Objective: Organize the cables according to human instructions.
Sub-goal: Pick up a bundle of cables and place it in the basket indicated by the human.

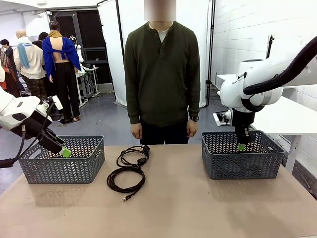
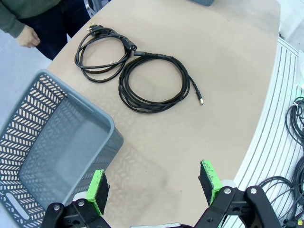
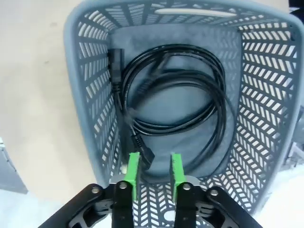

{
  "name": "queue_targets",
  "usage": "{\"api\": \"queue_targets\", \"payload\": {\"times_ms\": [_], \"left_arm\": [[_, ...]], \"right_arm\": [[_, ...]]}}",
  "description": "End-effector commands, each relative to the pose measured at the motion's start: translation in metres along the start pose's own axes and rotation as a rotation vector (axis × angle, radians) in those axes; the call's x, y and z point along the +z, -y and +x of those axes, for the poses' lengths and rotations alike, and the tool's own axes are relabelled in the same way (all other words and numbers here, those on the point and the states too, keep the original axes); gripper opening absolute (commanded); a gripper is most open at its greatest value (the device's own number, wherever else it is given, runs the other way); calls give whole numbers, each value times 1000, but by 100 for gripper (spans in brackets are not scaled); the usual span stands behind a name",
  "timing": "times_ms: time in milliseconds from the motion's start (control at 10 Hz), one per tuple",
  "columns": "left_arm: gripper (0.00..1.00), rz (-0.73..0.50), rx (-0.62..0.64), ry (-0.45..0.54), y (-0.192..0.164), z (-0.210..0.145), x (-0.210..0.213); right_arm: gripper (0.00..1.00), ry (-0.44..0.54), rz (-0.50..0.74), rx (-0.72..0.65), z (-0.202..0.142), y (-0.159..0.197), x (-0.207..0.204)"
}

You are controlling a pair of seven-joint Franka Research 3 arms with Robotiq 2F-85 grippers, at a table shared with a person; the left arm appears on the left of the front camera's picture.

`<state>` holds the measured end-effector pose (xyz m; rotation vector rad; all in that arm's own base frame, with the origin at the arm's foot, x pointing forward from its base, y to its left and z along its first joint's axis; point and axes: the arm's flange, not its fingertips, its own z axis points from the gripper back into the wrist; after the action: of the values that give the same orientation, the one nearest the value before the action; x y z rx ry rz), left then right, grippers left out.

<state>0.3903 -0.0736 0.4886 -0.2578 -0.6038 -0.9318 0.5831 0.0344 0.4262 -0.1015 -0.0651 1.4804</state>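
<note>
Left wrist view: your left hand (image 2: 153, 186) is spread wide and empty, hovering over the surface (image 2: 228, 71). The left basket (image 2: 28, 142) sits at its 9 o'clock, with nothing in it that I can see. Straight ahead at 12 o'clock lies the USB coil (image 2: 182, 83). Past it, toward 11 o'clock, is the plug coil (image 2: 78, 56), and the two touch where their rims meet. The person's hand (image 2: 27, 37) hangs idle at the far edge.

Right wrist view: your right hand (image 3: 154, 173) has its pads a narrow gap apart with nothing between them. It is above the right basket (image 3: 85, 95), where a third coil (image 3: 126, 90) already lies.

My read is that the USB coil goes next, once the person says which basket. Come straight down on its near rim, at 6 o'clock, away from the plug coil. Span every strand before you close, so no loop sags or drags its neighbour.
</note>
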Motion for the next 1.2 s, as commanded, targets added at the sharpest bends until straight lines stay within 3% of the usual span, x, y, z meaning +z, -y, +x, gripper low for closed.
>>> {"api": "queue_targets", "payload": {"times_ms": [0,100,200,900,1100], "left_arm": [[100,-18,-11,13,-3,-2,0],[100,-18,-11,13,-3,-2,0],[100,-18,-11,13,-3,-2,0],[100,-18,-11,13,-3,-2,0],[100,-18,-11,13,-3,-2,0]], "right_arm": [[78,39,-9,36,-4,2,-1],[97,45,-12,33,-4,2,2],[100,52,-13,22,-4,4,3],[100,61,-6,-7,-11,3,9],[100,21,11,-16,-6,1,4]]}}
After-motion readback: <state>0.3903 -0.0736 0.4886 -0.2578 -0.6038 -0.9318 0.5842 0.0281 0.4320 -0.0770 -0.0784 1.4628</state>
